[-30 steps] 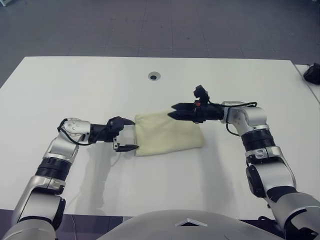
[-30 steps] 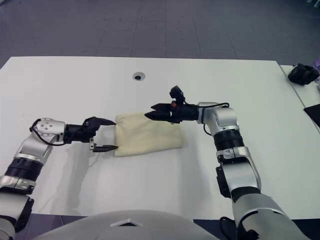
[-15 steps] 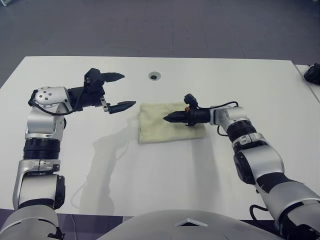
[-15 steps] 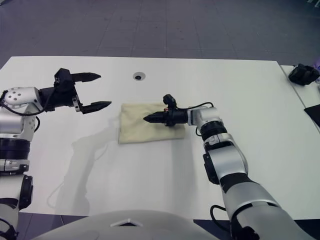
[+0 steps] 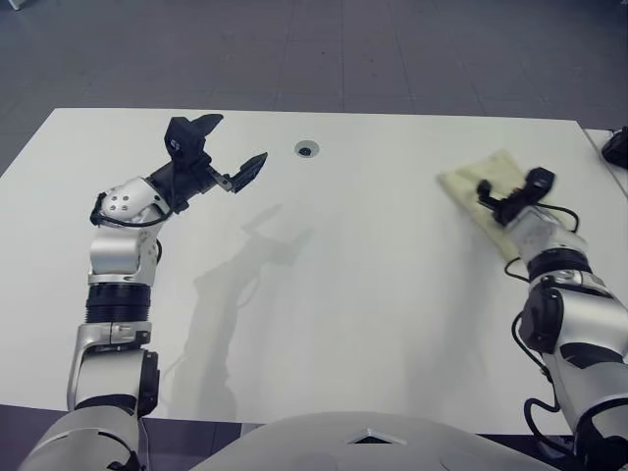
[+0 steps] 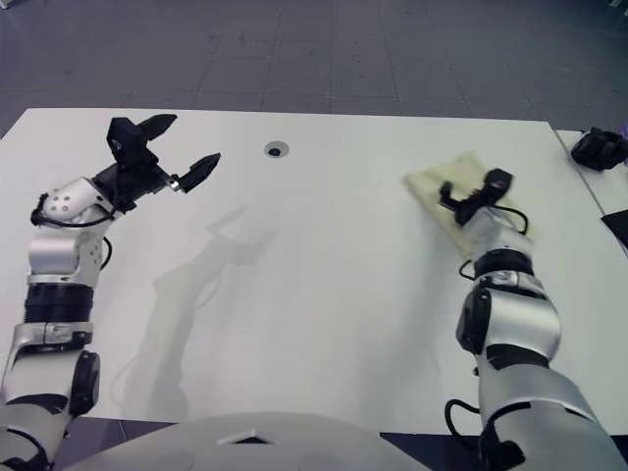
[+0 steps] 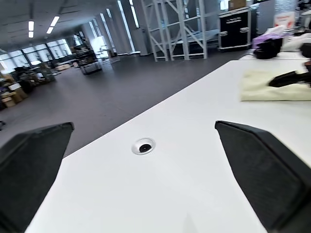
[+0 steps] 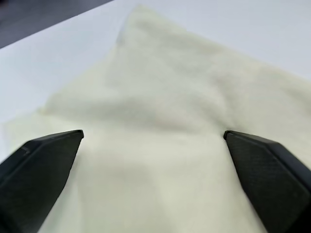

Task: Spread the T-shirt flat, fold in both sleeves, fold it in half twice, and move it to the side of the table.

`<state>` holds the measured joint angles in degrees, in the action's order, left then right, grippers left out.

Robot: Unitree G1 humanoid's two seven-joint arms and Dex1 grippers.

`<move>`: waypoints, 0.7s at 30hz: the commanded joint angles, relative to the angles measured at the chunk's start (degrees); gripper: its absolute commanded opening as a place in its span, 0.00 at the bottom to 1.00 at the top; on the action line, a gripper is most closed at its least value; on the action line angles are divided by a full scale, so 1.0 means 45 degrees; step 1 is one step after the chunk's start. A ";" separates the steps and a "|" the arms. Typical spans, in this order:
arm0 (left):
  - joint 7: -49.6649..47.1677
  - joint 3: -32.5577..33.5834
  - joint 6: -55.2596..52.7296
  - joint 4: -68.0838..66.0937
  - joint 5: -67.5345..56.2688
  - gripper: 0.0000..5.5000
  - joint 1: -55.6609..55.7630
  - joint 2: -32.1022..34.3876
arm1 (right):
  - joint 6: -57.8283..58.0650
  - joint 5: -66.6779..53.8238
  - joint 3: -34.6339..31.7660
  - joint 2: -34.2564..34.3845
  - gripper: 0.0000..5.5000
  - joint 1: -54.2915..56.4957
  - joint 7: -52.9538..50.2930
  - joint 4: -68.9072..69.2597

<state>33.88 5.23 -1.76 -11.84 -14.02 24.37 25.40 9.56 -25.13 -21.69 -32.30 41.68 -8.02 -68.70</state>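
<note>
The folded pale yellow T-shirt lies at the table's right side, near the right edge. My right gripper sits low over it, open, both fingers above the cloth. I cannot tell whether the fingers touch the fabric. My left gripper is raised above the far left part of the table, open and holding nothing. From the left wrist view, the T-shirt lies far across the table beyond the gripper's spread fingers.
A round cable hole is set in the white table near its far edge. A black object rests on a neighbouring surface past the right edge. Shelving and crates stand in the room behind.
The T-shirt slid from the table's middle to its right side along with my right gripper, which now stands open. My left arm lifted away from the cloth to the far left.
</note>
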 commanded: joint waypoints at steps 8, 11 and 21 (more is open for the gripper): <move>-0.2607 -0.0019 0.0275 0.2036 0.1330 0.98 -0.1781 -0.0972 | 0.1155 0.2039 0.1661 0.0984 0.98 -0.2751 -0.0960 0.7961; -0.3081 -0.0140 0.0412 0.2732 0.1537 0.98 -0.2219 -0.1287 | 0.1654 0.2442 0.3409 0.1512 0.98 -0.4484 0.0079 1.2531; -0.6546 -0.0964 0.0461 0.3579 0.3312 0.95 -0.3063 -0.3714 | -0.2506 0.6020 0.6267 0.3285 0.93 -0.7571 0.0377 1.5948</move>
<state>6.52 2.19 -0.19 3.29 -0.98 11.75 10.61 -2.01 0.97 8.26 -19.39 8.51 -5.28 1.23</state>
